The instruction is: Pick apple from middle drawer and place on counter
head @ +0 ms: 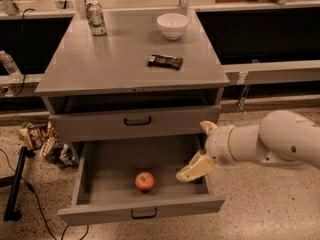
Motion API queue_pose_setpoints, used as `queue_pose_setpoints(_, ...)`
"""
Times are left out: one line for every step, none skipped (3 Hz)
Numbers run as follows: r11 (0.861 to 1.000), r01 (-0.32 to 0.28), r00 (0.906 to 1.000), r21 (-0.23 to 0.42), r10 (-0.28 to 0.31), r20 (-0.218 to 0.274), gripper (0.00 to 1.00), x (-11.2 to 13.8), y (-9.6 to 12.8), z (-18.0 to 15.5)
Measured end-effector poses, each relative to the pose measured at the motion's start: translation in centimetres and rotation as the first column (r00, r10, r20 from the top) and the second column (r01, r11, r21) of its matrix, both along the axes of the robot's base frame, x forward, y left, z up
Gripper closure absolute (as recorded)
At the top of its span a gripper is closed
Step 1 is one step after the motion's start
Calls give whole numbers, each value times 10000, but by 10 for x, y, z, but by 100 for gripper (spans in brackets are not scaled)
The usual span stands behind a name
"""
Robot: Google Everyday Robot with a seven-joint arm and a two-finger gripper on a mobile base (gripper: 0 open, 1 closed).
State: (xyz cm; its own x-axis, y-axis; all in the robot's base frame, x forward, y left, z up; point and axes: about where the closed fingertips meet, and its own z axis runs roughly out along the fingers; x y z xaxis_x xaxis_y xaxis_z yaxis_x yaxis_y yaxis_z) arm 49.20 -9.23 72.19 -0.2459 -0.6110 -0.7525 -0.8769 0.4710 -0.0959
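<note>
The red apple point(144, 181) lies in the open middle drawer point(141, 207), near its front and centre. My gripper point(198, 150) hangs over the right part of the drawer, to the right of the apple and apart from it. Its two pale fingers point(191, 169) are spread open and hold nothing. The white arm reaches in from the right. The grey counter point(115, 59) is the cabinet's top, above the closed drawer front.
On the counter stand a white bowl point(173, 25) at the back, a drink can point(95, 18) at the back left, and a dark snack bar point(165, 61) right of centre. Wrappers point(42, 139) and a black stand leg point(15, 186) lie on the floor at the left.
</note>
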Motion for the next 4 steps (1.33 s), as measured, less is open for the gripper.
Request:
queue_pose_setpoints(9978, 63, 9992, 654, -38, -390, 0, -8, 13, -41)
queue_pose_setpoints(9951, 65, 9985, 990, -10, -547, 0, -15, 20, -71)
queue_pose_setpoints(9931, -110, 9993, 1164, 150, -333, 0, -3, 42, -105)
queue_pose_setpoints(9927, -91, 10000, 1199, 92, -6, 0, 16, 59, -137)
